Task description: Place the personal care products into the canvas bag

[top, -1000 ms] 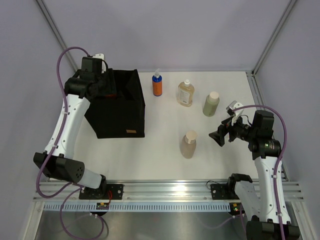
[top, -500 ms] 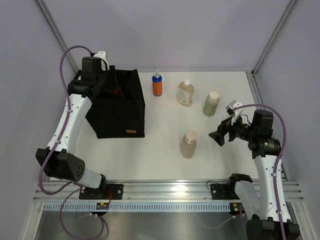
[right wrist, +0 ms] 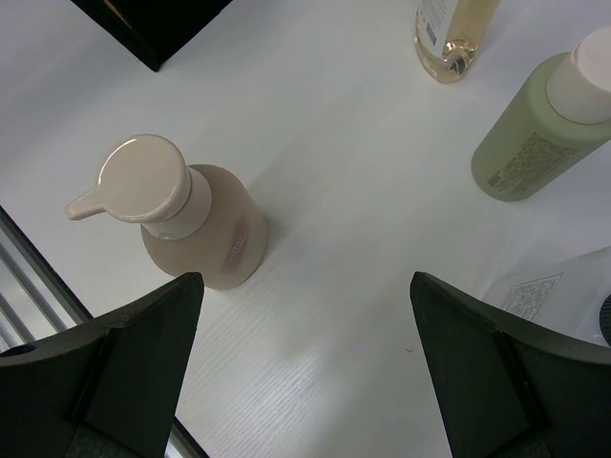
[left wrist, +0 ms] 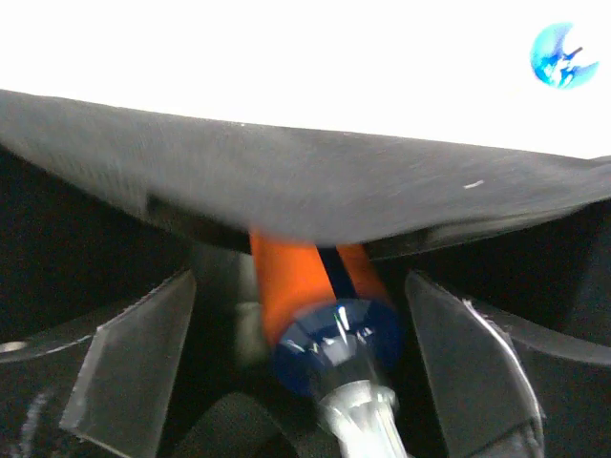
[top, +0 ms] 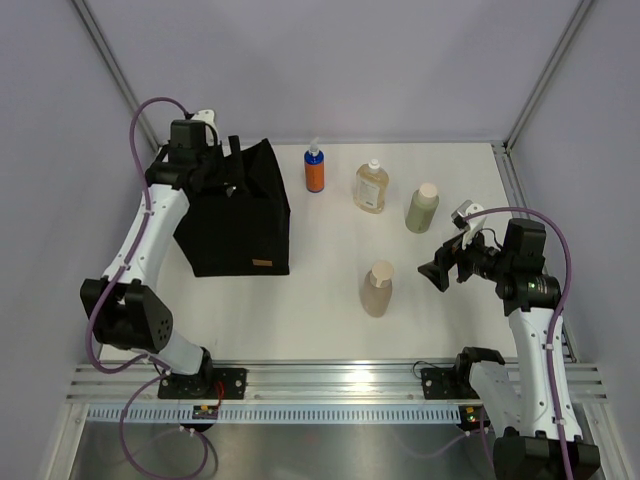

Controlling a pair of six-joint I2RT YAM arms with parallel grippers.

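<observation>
The black canvas bag (top: 240, 225) stands at the back left. My left gripper (top: 222, 178) hangs over its open mouth. In the left wrist view its jaws (left wrist: 301, 367) stand open. Between them, touching neither finger, an orange bottle with a dark blue cap (left wrist: 305, 286) shows blurred, its far end hidden behind the bag's rim (left wrist: 286, 181). An orange spray bottle (top: 315, 170), a clear amber bottle (top: 370, 186), a pale green bottle (top: 422, 208) and a beige pump bottle (top: 378, 288) stand on the table. My right gripper (top: 437, 270) is open and empty, just right of the beige bottle (right wrist: 196, 229).
The white table is ringed by grey walls and frame posts. A rail (top: 330, 385) runs along the near edge. In the right wrist view the pale green bottle (right wrist: 535, 134) and the amber bottle (right wrist: 449, 33) lie beyond the fingers, with a bag corner (right wrist: 153, 24) at top left.
My left gripper has opened over the bag and let go of the orange bottle; its wrist shifted slightly toward the back. The right arm has not moved.
</observation>
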